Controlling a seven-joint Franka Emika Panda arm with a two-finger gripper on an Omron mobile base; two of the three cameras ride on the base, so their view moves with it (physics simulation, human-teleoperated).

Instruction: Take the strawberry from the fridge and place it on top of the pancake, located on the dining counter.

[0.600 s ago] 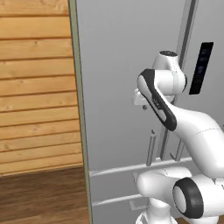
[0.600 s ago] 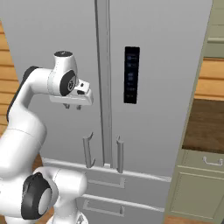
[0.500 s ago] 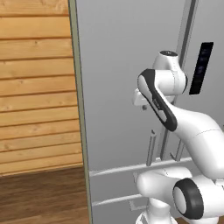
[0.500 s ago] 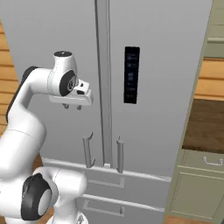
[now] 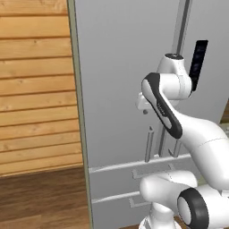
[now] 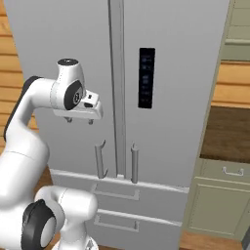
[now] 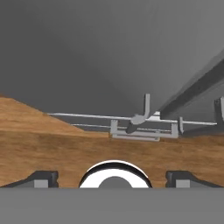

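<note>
Now, fridge (image 6: 185,73) doors shut, pincer (image 6: 79,120) open w/ nothing held, facing down, wood wall (image 5: 33,85) left, cabinet (image 6: 219,200) right.

Base views flank arm, share fridge (image 5: 120,67) front.

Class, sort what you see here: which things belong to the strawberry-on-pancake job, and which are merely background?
Belongs to the job:
- fridge, doors closed
- gripper, fingers open, in front of the left door

Background:
- wood-panelled wall
- wooden floor
- pale cabinet
</note>
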